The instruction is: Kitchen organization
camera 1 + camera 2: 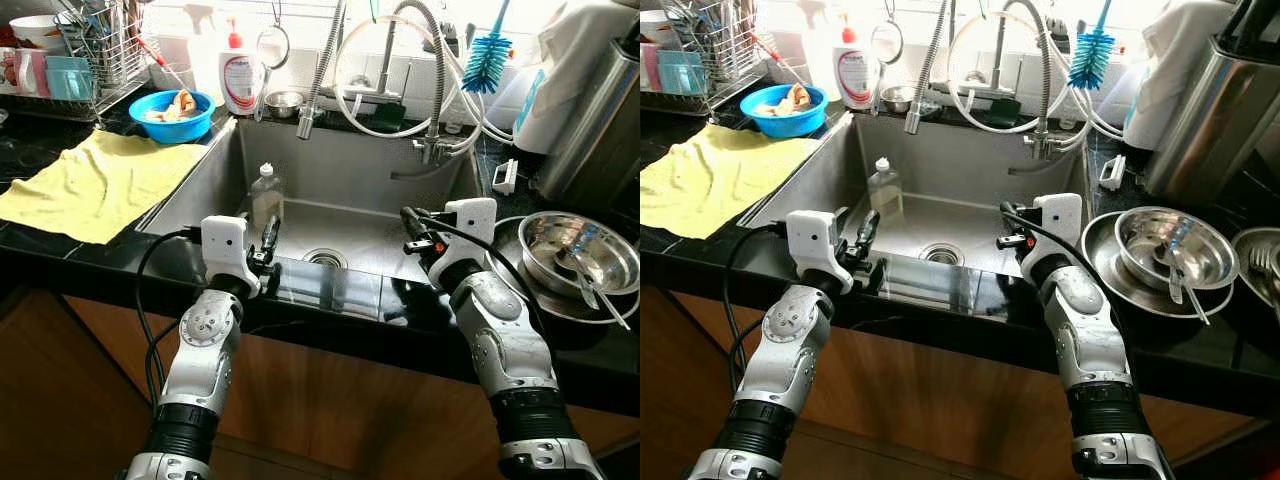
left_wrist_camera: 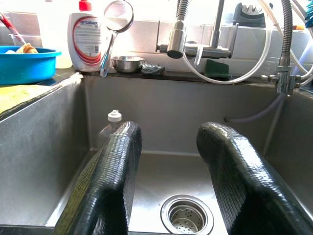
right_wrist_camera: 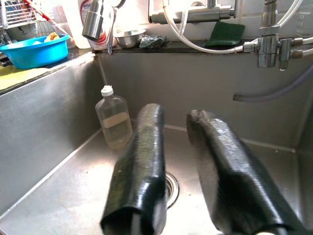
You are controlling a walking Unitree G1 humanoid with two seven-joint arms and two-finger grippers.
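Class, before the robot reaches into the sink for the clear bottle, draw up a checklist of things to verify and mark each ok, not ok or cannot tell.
1. Left tool open, holding nothing: ok.
2. Right tool open, holding nothing: ok.
3. Clear bottle upright with its cap on: ok.
4. Sink floor around the drain free of dishes: ok.
5. Hanging faucet sprayer out of the reach path: cannot tell.
6. Bottle's fill level: cannot tell.

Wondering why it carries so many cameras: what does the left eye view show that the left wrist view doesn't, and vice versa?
The left eye view adds the yellow cloth, the steel bowls and the blue brush. The left wrist view adds the holes in the drain strainer, between the open fingers of the left tool. Both share the sink, clear bottle, blue bowl and soap bottle.
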